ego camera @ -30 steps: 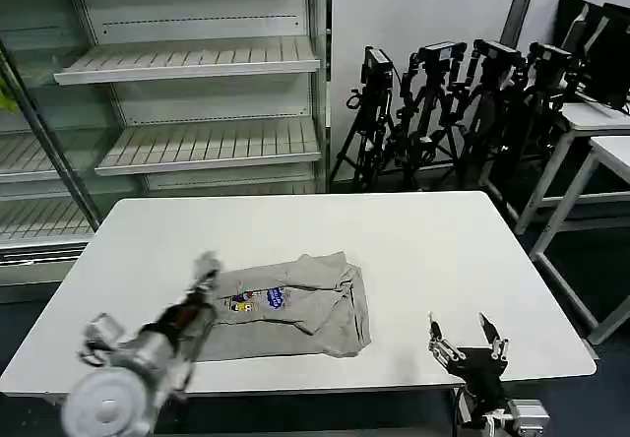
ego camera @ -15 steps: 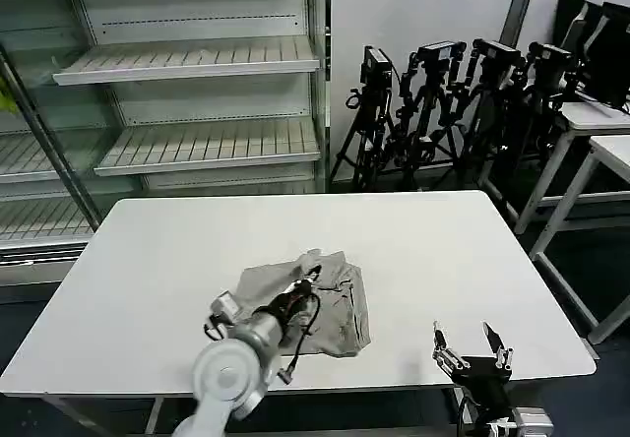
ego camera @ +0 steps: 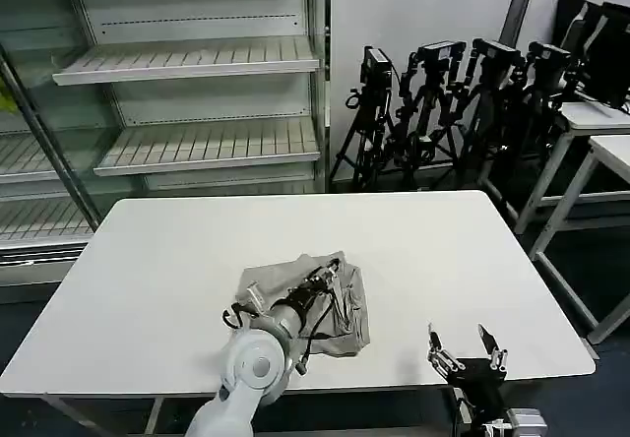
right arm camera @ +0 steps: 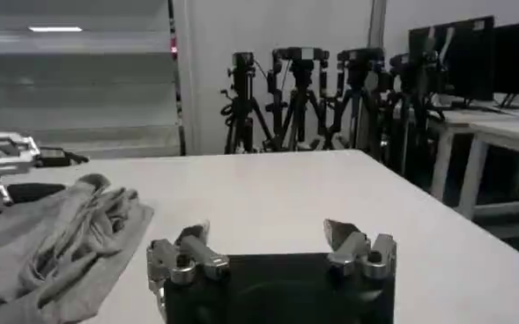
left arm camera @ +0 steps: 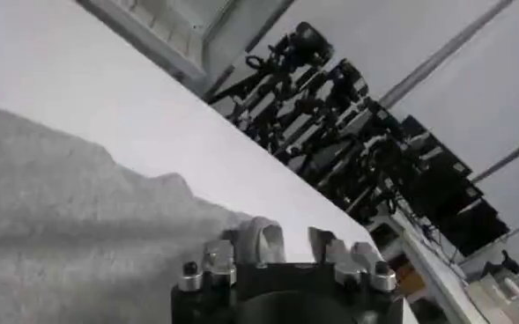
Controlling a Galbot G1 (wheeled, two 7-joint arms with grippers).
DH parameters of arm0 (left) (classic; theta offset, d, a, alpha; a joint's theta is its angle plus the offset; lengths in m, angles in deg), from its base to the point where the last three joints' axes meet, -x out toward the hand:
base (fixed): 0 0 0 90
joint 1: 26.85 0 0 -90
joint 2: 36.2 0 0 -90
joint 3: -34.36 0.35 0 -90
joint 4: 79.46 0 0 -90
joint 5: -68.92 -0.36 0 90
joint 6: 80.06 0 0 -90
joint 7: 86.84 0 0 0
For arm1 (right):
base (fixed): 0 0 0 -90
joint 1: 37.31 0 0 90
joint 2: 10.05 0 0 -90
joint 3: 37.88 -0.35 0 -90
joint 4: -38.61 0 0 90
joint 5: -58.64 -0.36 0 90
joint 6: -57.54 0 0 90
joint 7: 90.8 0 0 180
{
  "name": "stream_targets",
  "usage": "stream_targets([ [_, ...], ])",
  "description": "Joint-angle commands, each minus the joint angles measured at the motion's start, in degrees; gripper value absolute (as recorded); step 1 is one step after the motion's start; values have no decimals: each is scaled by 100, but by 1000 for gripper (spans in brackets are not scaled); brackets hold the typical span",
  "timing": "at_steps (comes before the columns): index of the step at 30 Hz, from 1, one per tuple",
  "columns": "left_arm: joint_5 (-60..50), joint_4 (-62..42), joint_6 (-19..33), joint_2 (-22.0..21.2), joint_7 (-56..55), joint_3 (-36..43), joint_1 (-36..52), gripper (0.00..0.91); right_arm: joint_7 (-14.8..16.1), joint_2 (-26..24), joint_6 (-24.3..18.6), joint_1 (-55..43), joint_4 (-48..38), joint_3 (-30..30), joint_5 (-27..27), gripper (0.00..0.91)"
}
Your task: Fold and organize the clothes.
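The left hand (ego camera: pixel 328 277) has released a fold of the grey T-shirt (ego camera: pixel 346 311) on the tabletop (ego camera: pixel 443 250). It should lay the fold flat and square. The right hand (ego camera: pixel 467 350) waits open near the front edge.

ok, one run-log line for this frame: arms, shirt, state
left gripper: open at T-shirt, fold carried across | right gripper: open, idle at near table edge | T-shirt: bunched, not flat
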Motion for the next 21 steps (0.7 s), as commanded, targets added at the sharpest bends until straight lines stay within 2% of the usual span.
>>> stream_targets([
  [1, 550, 1510, -345, 1473, 175, -1559, -831, 907, 4, -8, 10, -28, -25, 148, 21, 907],
  [4, 863, 1516, -523, 2178, 262, -2258, -1353, 907, 3, -32, 18, -68, -65, 257, 44, 907],
  [7, 1068, 1480, -534, 2553, 308, -2638, -1840, 907, 5, -53, 21, -91, -127, 363, 91, 907],
  [10, 1194, 1392, -545, 2747, 427, -2755, -2099, 907, 8, -74, 9, -94, -180, 385, 107, 907],
  [14, 1604, 1075, -556, 2820, 548, -2576, -2178, 907, 0, -76, 40, -114, -105, 405, 100, 907],
  [21, 2080, 785, -559, 2600, 686, -2231, -1939, 907, -1, -65, 55, -10, 5, 367, 106, 907],
])
